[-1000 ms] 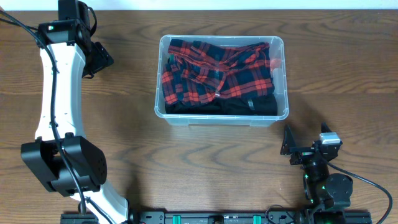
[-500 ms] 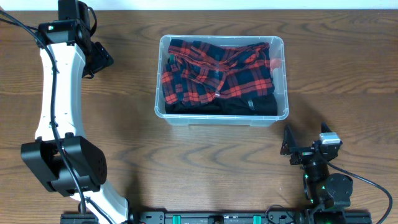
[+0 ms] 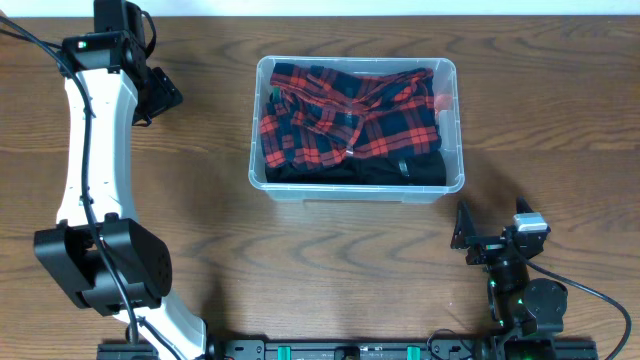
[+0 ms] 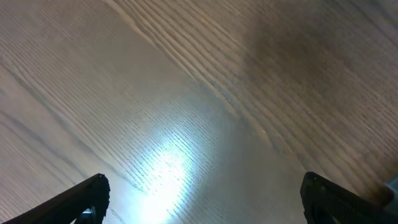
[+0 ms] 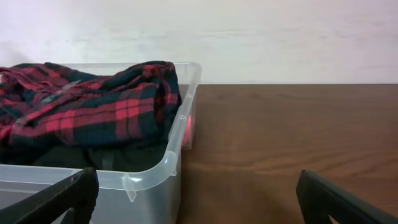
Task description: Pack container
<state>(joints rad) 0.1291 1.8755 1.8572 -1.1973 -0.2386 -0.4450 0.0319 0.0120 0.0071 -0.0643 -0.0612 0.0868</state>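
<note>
The container (image 3: 357, 190), a clear plastic bin, stands at the middle of the table's far half. In it lies a red and black plaid shirt (image 3: 350, 110) on top of a dark garment (image 3: 340, 172). My left gripper (image 3: 165, 98) hangs open over bare wood at the far left, well apart from the bin; the left wrist view shows only table between its fingertips (image 4: 93, 194). My right gripper (image 3: 492, 222) is open near the front right, just off the bin's near right corner. In the right wrist view the container (image 5: 155, 177) and the plaid shirt (image 5: 93, 106) fill the left side.
A small red item (image 3: 441, 101) shows against the bin's right wall, inside it. The left arm (image 3: 90, 150) stretches along the table's left side. Bare wood table (image 3: 560, 120) lies right of the bin, with a pale wall (image 5: 249, 37) behind.
</note>
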